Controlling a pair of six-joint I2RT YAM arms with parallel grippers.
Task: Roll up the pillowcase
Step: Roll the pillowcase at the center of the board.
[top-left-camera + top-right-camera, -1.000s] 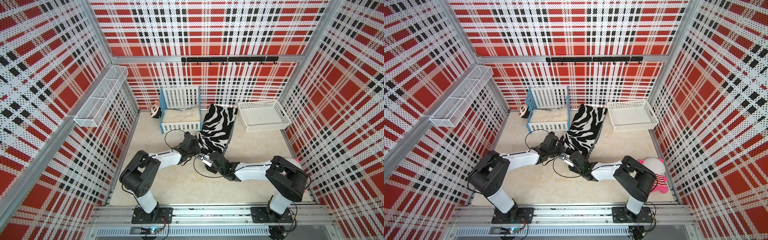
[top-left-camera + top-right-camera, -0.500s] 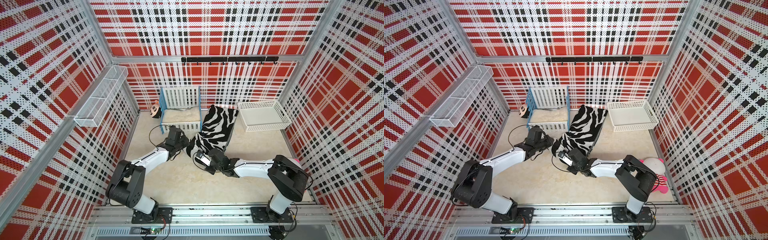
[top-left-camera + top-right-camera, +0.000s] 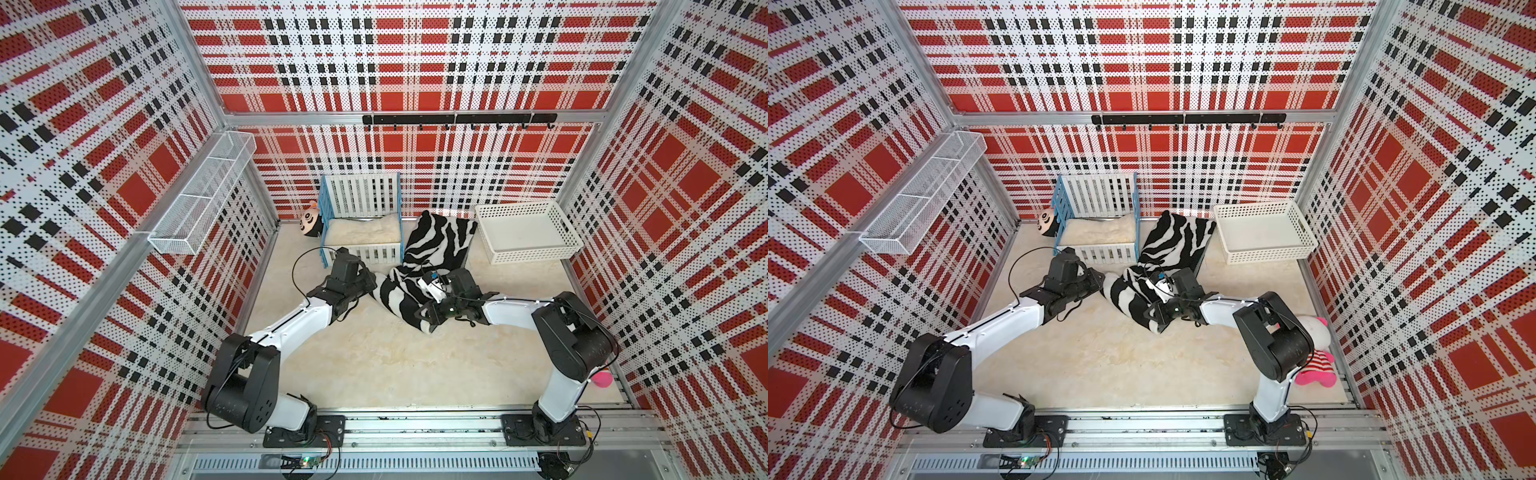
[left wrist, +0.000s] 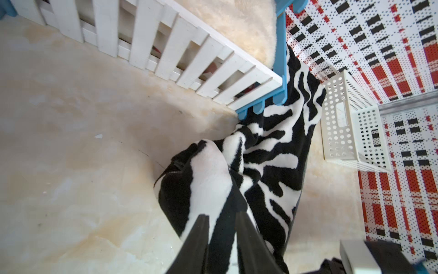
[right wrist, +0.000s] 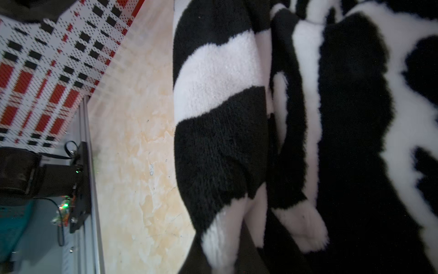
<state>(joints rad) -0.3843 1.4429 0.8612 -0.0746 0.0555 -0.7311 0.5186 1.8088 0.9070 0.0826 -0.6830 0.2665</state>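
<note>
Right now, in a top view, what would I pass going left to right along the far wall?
Wire shelf → cartoon-face toy → toy crib → zebra pillowcase → white basket.

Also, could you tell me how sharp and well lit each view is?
Both top views are sharp and evenly lit; the left wrist view is bright, its tool soft up close; the right wrist view is dim, the pillowcase half in shadow.

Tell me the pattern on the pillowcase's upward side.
Black-and-white zebra stripes; the pillowcase shows it best in the left wrist view.
</note>
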